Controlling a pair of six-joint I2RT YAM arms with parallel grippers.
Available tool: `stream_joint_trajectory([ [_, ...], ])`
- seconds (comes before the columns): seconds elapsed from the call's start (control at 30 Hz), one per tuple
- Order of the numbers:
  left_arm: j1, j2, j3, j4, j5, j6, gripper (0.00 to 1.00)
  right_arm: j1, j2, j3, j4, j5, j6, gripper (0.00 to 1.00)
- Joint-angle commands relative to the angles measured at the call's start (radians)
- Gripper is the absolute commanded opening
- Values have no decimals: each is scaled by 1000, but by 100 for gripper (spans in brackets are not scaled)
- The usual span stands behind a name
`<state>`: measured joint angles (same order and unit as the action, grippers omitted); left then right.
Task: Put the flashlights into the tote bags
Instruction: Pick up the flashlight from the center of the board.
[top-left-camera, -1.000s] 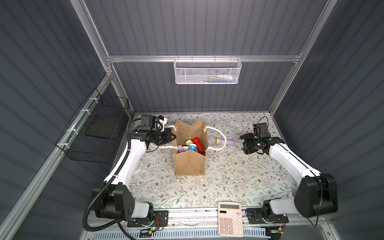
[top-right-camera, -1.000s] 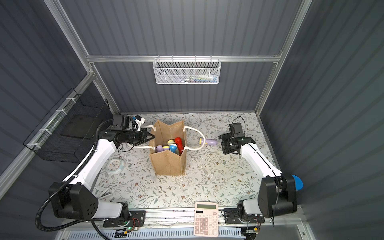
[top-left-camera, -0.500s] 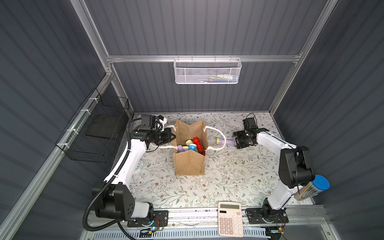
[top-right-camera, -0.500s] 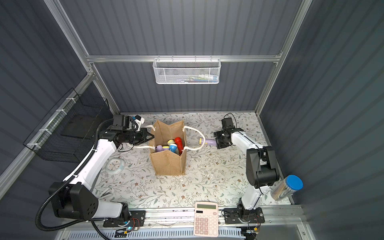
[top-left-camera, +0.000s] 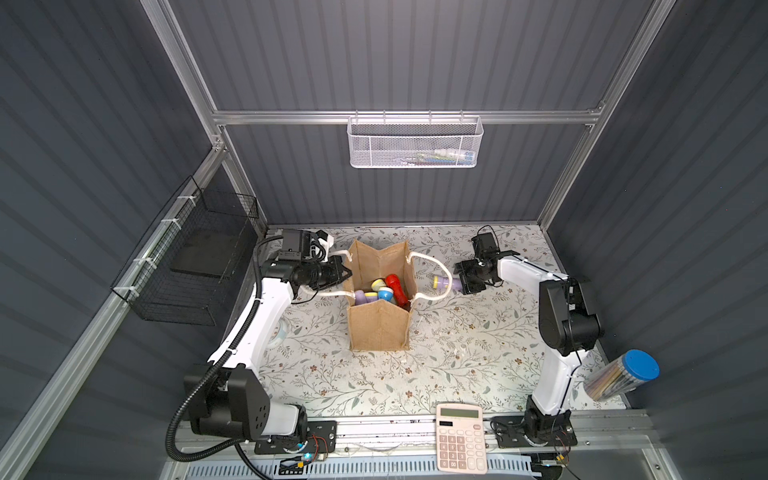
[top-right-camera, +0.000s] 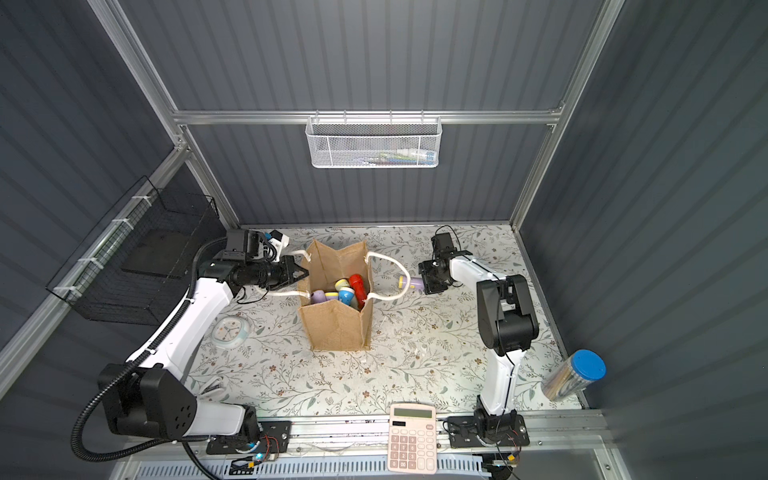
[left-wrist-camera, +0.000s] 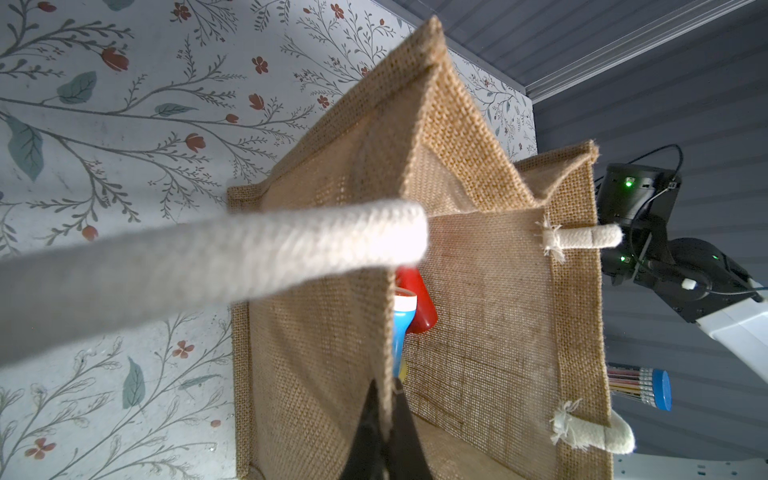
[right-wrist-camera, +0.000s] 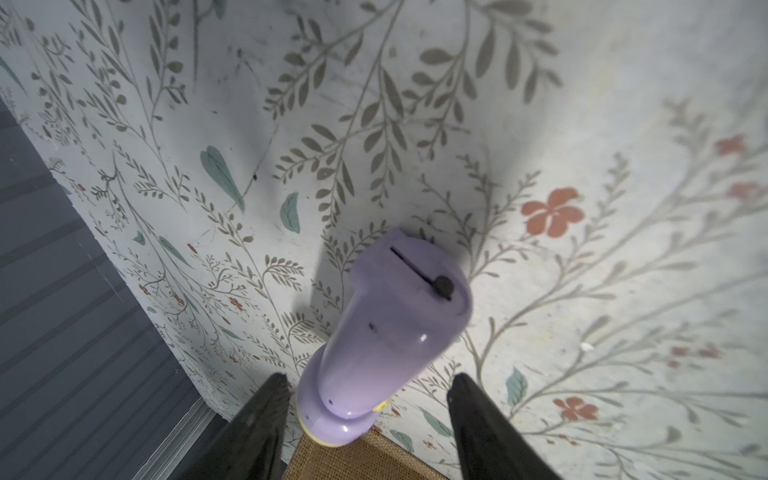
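Note:
The tan jute tote bag (top-left-camera: 378, 322) (top-right-camera: 337, 326) stands upright mid-table with its mouth open. Inside lie several flashlights, among them a red one (top-left-camera: 394, 286) and a blue one (left-wrist-camera: 402, 328). My left gripper (left-wrist-camera: 386, 386) (top-left-camera: 344, 272) is shut on the bag's left wall at the rim. One lilac flashlight with a yellow head (top-left-camera: 446, 284) (right-wrist-camera: 386, 328) lies on the table right of the bag, inside the loop of a white rope handle (top-left-camera: 436, 266). My right gripper (right-wrist-camera: 368, 376) (top-right-camera: 426, 282) is open, a finger on each side of this flashlight with gaps showing.
A pink calculator (top-left-camera: 460, 438) lies at the front edge. A clear tube with a blue cap (top-left-camera: 623, 374) rests at the right front. A small round clock (top-right-camera: 230, 330) lies under the left arm. A white mesh basket (top-left-camera: 413, 143) and black wire basket (top-left-camera: 195, 257) hang on the walls.
My right arm has swung left and folded back, bringing its gripper from beside the lilac flashlight to straddling it, jaws narrowing slightly. The left gripper and the bag have not moved.

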<state>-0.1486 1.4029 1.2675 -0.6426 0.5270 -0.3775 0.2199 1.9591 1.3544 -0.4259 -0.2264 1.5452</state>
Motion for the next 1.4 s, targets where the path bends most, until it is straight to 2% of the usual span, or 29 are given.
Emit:
stream_joint_trajectory([
  [0.0, 6, 6, 6, 15, 43, 7, 0, 6, 18, 20, -50, 32, 18, 63],
  [0.53, 6, -25, 5, 11, 43, 0, 0, 19, 115, 34, -66, 22, 17, 53],
  [0.7, 6, -25, 12, 3, 41, -1, 0, 18, 104, 17, -65, 25, -5, 41],
  [0.87, 6, -24, 18, -1, 34, -6, 0, 12, 49, -24, -58, 48, -33, 16],
  [1.03, 6, -23, 24, -8, 10, -9, 0, -10, -43, -55, -51, 76, -127, 0],
  [1.23, 6, 8, 68, -71, -30, 15, 0, -46, -190, -100, -51, 75, -284, 0],
  [1.37, 6, -1, 66, -73, -54, 6, 0, -53, -249, -72, -66, -22, -435, 0],
])
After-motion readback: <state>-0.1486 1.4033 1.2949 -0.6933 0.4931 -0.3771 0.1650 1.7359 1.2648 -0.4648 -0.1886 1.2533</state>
